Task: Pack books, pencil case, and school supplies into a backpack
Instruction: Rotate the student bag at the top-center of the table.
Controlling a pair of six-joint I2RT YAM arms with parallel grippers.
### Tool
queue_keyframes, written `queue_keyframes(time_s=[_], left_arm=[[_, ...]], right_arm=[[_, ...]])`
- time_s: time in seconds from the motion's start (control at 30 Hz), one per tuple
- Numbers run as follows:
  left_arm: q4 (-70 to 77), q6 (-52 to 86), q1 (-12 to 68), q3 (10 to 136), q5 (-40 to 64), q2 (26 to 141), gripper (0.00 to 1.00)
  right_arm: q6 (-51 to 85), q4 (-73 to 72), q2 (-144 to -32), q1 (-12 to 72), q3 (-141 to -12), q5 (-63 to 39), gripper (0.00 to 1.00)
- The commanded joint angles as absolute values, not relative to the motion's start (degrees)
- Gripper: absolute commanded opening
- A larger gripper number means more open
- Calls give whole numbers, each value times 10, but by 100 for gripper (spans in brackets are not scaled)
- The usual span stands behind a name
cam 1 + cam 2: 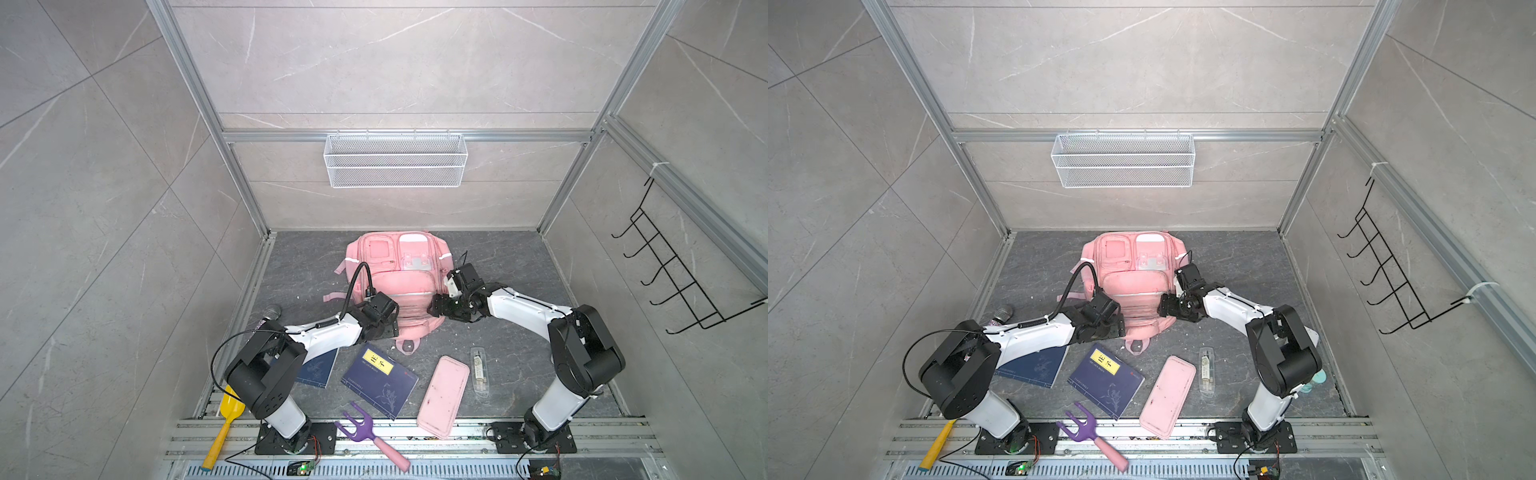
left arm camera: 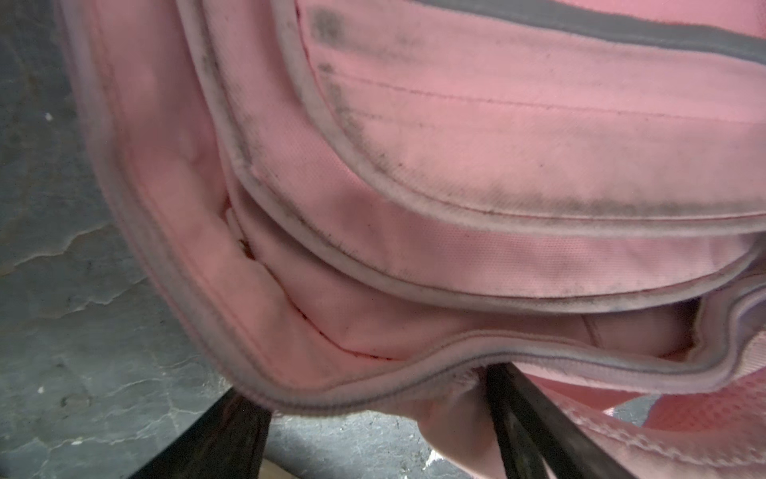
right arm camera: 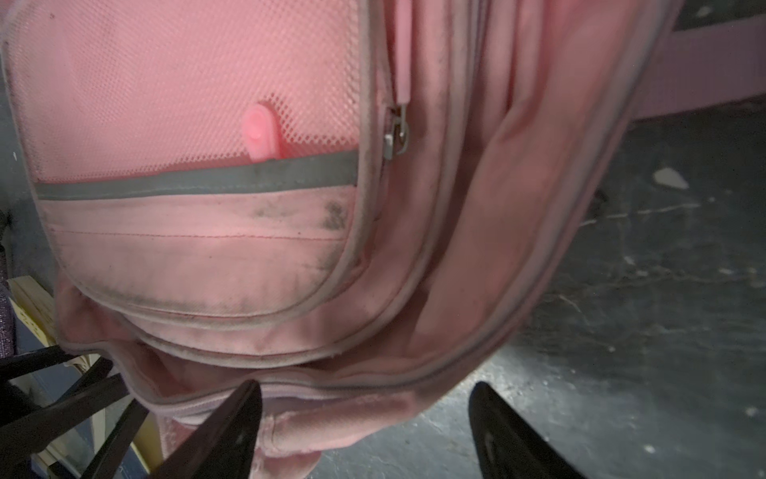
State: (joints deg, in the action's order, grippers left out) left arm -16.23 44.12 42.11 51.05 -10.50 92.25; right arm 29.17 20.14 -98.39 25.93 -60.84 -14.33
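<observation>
The pink backpack (image 1: pixel 399 266) (image 1: pixel 1133 266) lies flat in mid-table, its top loop (image 1: pixel 406 345) towards me. At its near left corner my left gripper (image 1: pixel 390 329) (image 2: pixel 369 385) stands open, the zipped rim (image 2: pixel 373 390) lying across its fingers. My right gripper (image 1: pixel 432 309) (image 3: pixel 364 387) is open at the near right corner, with a fold of pink fabric (image 3: pixel 331 423) between its fingers. One navy book (image 1: pixel 380 380) lies in front. Another navy book (image 1: pixel 318 370) is partly under my left arm. To the right are the pencil case (image 1: pixel 442 395) and the clear school supplies packet (image 1: pixel 480 370).
A purple fork (image 1: pixel 357 428) with a pink handle and a yellow scoop (image 1: pixel 226 419) lie on the front rails. A microphone (image 1: pixel 270 313) rests at the left edge. A wire basket (image 1: pixel 395 160) hangs on the back wall and a black hook rack (image 1: pixel 681 270) on the right wall.
</observation>
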Motion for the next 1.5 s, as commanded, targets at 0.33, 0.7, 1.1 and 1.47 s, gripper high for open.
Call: queue_keyframes(time_s=[0.33, 0.7, 1.1, 1.47], left_arm=[[-163, 382, 315, 524, -81, 919, 66], [-187, 340, 211, 556, -61, 930, 66], [-213, 301, 236, 569, -34, 849, 69], [-224, 271, 348, 673, -77, 936, 71]], right_arm=[[313, 226, -1000, 302, -625, -134, 35], [293, 251, -973, 341, -653, -80, 57], [237, 288, -977, 290, -721, -9, 73], [248, 269, -1009, 246, -734, -50, 73]])
